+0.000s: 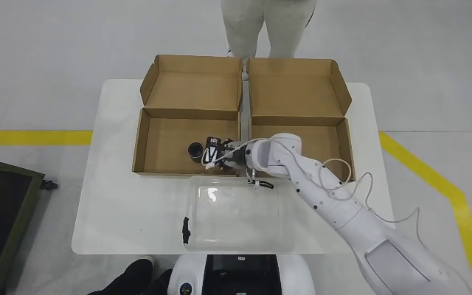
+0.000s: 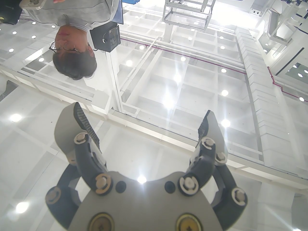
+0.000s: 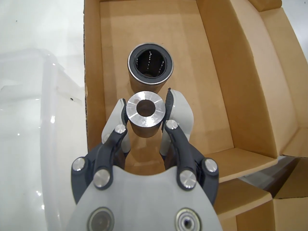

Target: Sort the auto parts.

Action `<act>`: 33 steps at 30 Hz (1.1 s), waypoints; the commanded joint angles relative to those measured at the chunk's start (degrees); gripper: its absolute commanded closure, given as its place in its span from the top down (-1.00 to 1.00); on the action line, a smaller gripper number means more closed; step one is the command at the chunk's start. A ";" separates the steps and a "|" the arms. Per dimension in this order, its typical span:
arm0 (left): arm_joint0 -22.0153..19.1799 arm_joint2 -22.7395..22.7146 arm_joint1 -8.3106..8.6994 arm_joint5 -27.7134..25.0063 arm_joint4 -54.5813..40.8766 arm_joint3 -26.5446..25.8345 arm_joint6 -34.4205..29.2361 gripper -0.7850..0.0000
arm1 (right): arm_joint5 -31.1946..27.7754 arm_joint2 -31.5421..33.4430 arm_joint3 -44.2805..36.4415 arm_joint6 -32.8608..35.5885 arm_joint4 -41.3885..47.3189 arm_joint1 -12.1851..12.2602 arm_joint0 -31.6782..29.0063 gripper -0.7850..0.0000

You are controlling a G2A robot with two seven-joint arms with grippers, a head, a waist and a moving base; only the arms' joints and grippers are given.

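Top view: a smooth white worktop (image 1: 118, 206) carries two open cardboard boxes side by side, the left box (image 1: 158, 151) and the right box (image 1: 310, 144), with a clear plastic tub (image 1: 236, 217) in front. The left gripper (image 2: 142, 110), fingers apart, points at a white gridded ceiling (image 2: 192, 78). Over the left box, the right gripper (image 3: 146, 100) is opening its fingers around a short, bright metal sleeve (image 3: 154, 117), bored through, just beside an upright black-rimmed bearing (image 3: 144, 85).

My white table (image 1: 110, 221) stands on pale grey floor (image 1: 74, 44) with a yellow line (image 1: 44, 137), under a gridded ceiling (image 2: 204, 90) of round lights (image 2: 224, 93).
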 commanded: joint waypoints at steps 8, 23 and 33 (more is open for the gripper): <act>0.00 0.00 0.00 0.00 0.00 0.00 0.00 1.00 | 0.02 -0.09 1.30 0.58 -0.57 -0.69 1.10 0.17; 0.00 0.00 0.00 0.00 0.00 0.00 0.00 1.00 | -1.08 9.88 -15.37 3.06 2.20 2.13 -4.35 1.00; 0.00 0.00 0.00 0.00 0.00 0.00 0.00 1.00 | -3.04 20.54 -30.83 5.61 7.72 5.28 -15.41 1.00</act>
